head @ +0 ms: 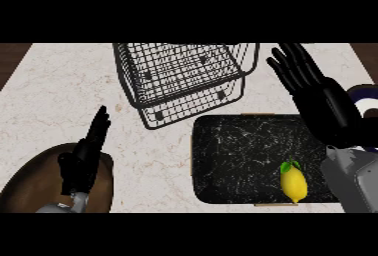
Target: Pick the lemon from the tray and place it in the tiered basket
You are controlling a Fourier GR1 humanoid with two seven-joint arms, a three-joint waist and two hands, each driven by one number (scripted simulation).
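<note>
Resting lemon [294, 183] on black tray [244, 155] near front edge, wire tiered basket [184, 75] behind tray, right hand [310, 82] above tray, fingers straight and spread, left hand [87, 150] fingers straight, together, holding nothing

Left hand: my left hand [85, 152] rests open at the lower left, fingers straight and pointing up the view, well to the left of the tray [221, 150].
Left forearm: grey, only a short stub showing at the lower edge, left of the tray.
Right hand: my right hand [310, 82] hangs open over the tray's upper right corner, fingers spread and reaching up-left, holding nothing.
Right forearm: grey, rising from the lower right along the tray's right edge.
</note>
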